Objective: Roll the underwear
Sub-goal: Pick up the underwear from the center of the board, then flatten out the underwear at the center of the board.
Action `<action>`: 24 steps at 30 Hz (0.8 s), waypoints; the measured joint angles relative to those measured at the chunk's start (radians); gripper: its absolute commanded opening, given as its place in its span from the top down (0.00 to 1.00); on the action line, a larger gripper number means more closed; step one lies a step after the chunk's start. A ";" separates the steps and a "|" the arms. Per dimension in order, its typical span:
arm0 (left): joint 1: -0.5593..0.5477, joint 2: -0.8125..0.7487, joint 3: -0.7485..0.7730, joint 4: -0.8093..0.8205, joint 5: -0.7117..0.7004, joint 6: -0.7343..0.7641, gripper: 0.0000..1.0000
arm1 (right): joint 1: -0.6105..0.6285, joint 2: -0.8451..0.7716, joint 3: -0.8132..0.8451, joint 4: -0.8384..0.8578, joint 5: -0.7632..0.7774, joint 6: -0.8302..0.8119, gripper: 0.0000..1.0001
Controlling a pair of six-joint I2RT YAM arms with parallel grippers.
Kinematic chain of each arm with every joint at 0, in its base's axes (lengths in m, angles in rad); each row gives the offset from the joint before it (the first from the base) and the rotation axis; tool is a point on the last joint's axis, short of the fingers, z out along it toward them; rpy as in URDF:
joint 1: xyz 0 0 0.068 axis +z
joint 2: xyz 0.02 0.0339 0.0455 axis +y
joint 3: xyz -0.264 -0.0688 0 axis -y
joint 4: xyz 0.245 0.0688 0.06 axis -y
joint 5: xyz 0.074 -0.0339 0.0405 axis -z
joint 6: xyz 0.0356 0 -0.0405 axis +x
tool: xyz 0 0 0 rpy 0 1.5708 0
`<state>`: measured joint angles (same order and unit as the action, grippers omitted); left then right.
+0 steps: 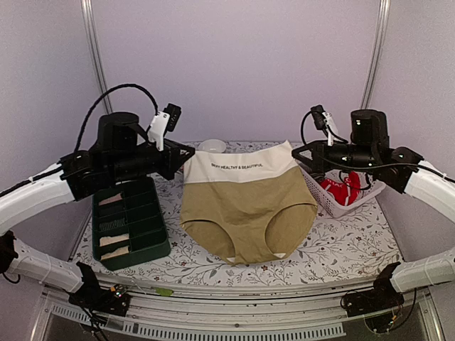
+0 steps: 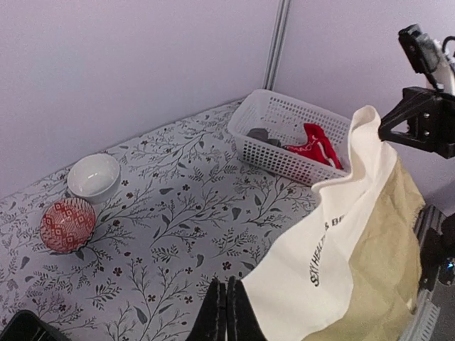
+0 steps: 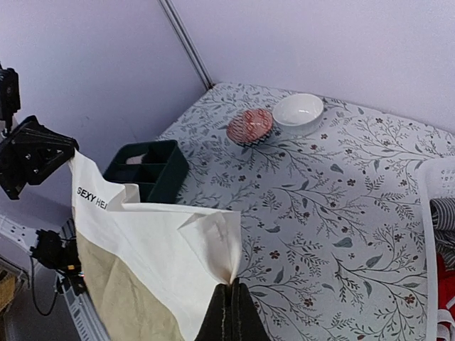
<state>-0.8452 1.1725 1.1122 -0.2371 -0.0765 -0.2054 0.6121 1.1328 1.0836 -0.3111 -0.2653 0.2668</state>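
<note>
- As I hold it up by its cream waistband, the khaki underwear (image 1: 247,206) hangs spread flat between my two arms above the middle of the table (image 1: 341,249). Its leg openings face the near edge.
- My left gripper (image 2: 226,312) has its fingers pressed together on one upper corner of the waistband. My right gripper (image 3: 229,314) is clamped the same way on the other corner.
- The waistband runs nearly level from grip to grip, and the cloth folds over a little at my right fingers.
- I cannot tell whether the lowest hem touches the tabletop.
- Bare patterned tabletop shows on the near right of the garment, and more behind it towards the back wall.
- On my right, the white basket (image 1: 359,201) sits near the table's right edge, just beside the hanging cloth. In it lie the red underwear (image 1: 343,189) and a grey piece (image 2: 257,133).
- On my left, the green tray (image 1: 158,227) stands near the left edge, with rolled pieces (image 1: 114,246), cream and grey, in its compartments.
- At the back, a white bowl (image 2: 94,175) and a red patterned bowl (image 2: 67,224) stand just beside each other.
</note>
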 measured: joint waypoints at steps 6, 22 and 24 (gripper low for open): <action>0.153 0.315 0.034 0.021 -0.037 -0.022 0.44 | -0.043 0.393 0.103 -0.032 0.185 -0.031 0.28; 0.284 0.569 0.230 -0.166 -0.028 -0.023 0.17 | -0.122 0.674 0.370 -0.134 -0.027 -0.089 0.52; 0.284 0.565 0.209 -0.174 0.008 -0.023 0.20 | -0.114 0.737 0.375 -0.163 -0.086 -0.102 0.58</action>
<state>-0.5613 1.7378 1.3209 -0.4110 -0.0681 -0.2279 0.4984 1.8702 1.4586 -0.4740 -0.3515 0.1646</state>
